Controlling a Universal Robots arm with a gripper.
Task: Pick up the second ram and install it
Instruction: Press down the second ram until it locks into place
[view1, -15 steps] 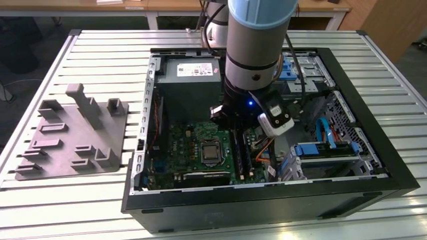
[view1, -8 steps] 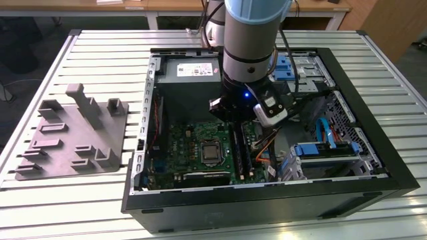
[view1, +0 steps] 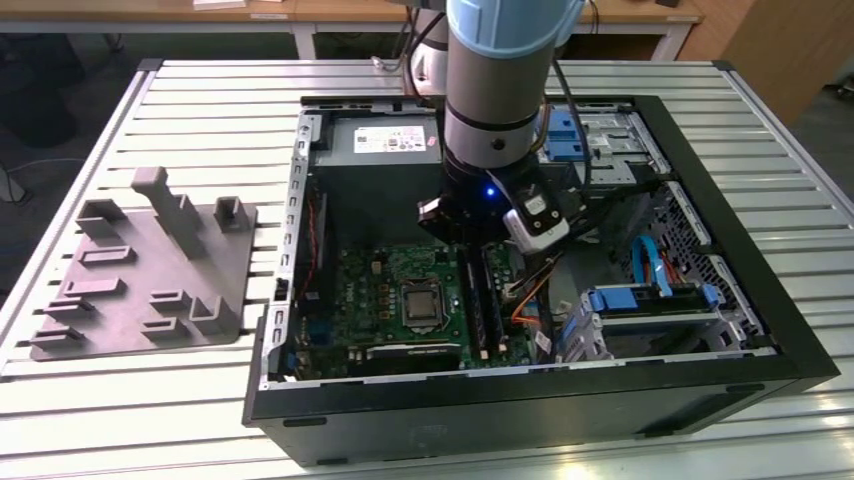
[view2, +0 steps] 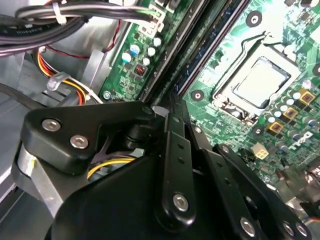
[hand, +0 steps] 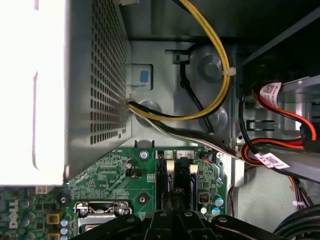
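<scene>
Gripper (view2: 172, 107) jaws shut, right over the RAM slots (view2: 200, 50); the second ram likely light, stiff, fragile, best pinched by long edges.

exterior view high, looking down on open computer case (view1: 534, 380), both wrist views close over its motherboard (view2: 235, 40)

Pincer (view2: 172, 107) linkage hides the slots.

I log white lettering on the motherboard (hand: 115, 175), a printed white label (view1: 396, 140) on the power supply (view1: 350, 122) (print too fine to make out), and tags (hand: 270, 91) on the red cable (hand: 300, 117).
</scene>
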